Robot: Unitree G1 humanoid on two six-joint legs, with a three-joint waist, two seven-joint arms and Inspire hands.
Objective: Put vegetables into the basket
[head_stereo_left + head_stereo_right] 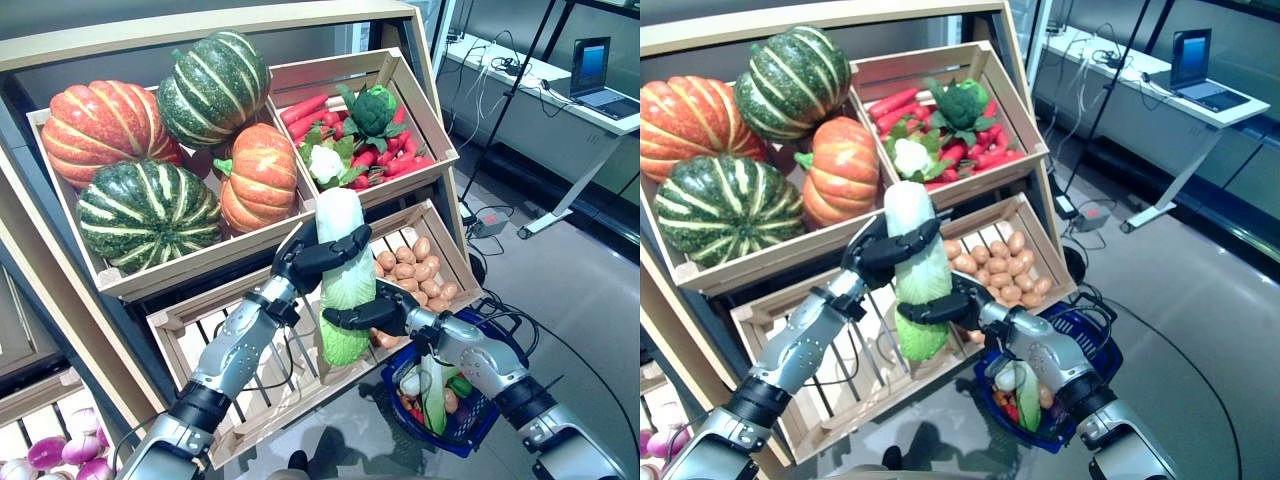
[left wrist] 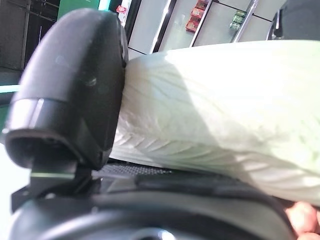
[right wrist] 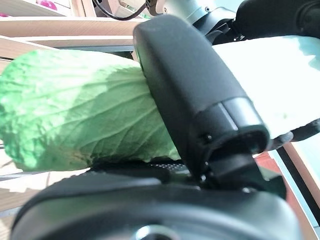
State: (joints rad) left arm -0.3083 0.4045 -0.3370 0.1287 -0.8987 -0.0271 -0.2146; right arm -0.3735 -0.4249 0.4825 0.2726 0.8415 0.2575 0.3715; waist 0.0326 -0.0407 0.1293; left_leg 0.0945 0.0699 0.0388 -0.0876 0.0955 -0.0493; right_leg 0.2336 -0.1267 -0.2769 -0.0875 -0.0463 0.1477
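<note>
Both hands hold one napa cabbage (image 1: 338, 275) upright in front of the wooden produce stand (image 1: 90, 290): the left hand (image 1: 322, 254) is clenched around its pale white upper half, and the right hand (image 1: 365, 317) is wrapped around the leafy green lower half, the two hands just apart on the same vegetable. The wrist views confirm each grasp, with a dark thumb pressed against the cabbage's ribbed surface. The cabbage hangs above the stand's lower left crate (image 1: 200, 340), which shows only bare slats, and beside the lower right crate (image 1: 452, 262) filled with many small brown potatoes (image 1: 410, 268), too many to count surely. A blue basket (image 1: 478, 415) sits low on the right, below the right forearm, already holding several vegetables, among them a green-leaved one and something red. In the upper left crate lie four pumpkins: two orange (image 1: 100, 128) and two dark green striped (image 1: 215, 88). The upper right crate holds red radishes (image 1: 305, 108), one broccoli (image 1: 372, 110) and one cauliflower (image 1: 326, 163). A desk (image 1: 560, 95) with one laptop (image 1: 595, 70) stands at the far right.
</note>
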